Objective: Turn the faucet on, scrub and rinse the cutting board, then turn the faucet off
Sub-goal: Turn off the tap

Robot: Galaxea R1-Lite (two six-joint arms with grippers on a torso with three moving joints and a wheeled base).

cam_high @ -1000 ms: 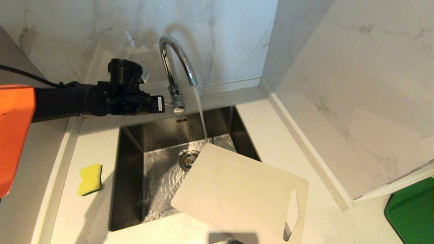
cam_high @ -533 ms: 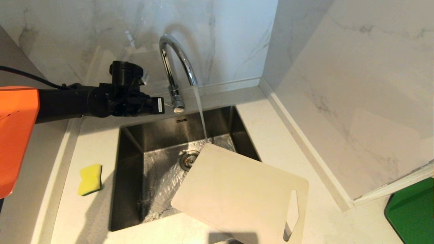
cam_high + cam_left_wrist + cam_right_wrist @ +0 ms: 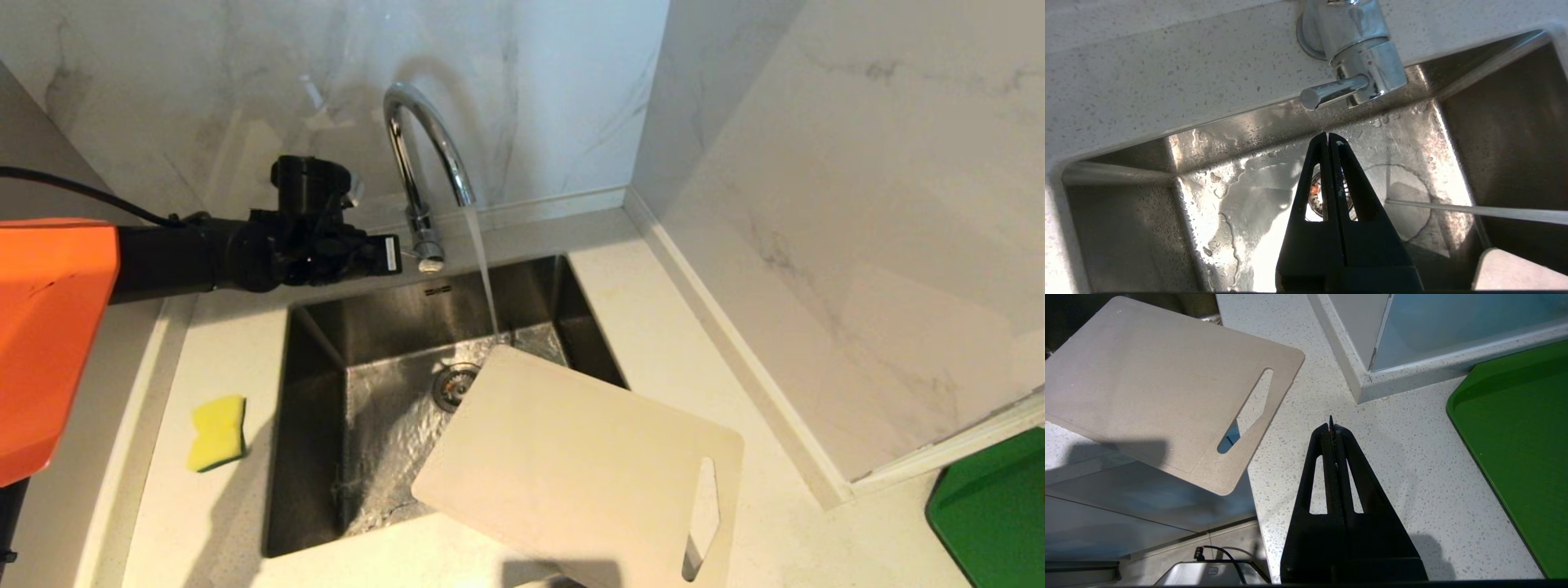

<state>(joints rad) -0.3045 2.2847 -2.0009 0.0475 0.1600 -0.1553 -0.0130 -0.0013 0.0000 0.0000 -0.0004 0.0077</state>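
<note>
The chrome faucet (image 3: 424, 147) arches over the steel sink (image 3: 326, 327), and water runs from its spout in a thin stream (image 3: 483, 269). The stream lands on the sink floor just past the far corner of the off-white cutting board (image 3: 571, 465). That board lies tilted, one end over the sink and its slotted end on the counter. My left gripper (image 3: 408, 255) is level with the faucet's base, just left of it. In the left wrist view it (image 3: 1328, 139) is shut and empty, a short way from the lever (image 3: 1331, 92). My right gripper (image 3: 1331, 426) is shut and empty above the counter, beside the board's slotted end (image 3: 1159, 388).
A yellow sponge (image 3: 217, 431) lies on the counter left of the sink. A green tray (image 3: 992, 506) sits at the far right past a marble wall corner (image 3: 824, 490). Marble walls close in behind and to the right.
My left arm has shifted slightly to the right, towards the faucet, and more of its orange forearm shows. Water runs throughout. The board and sponge have not moved.
</note>
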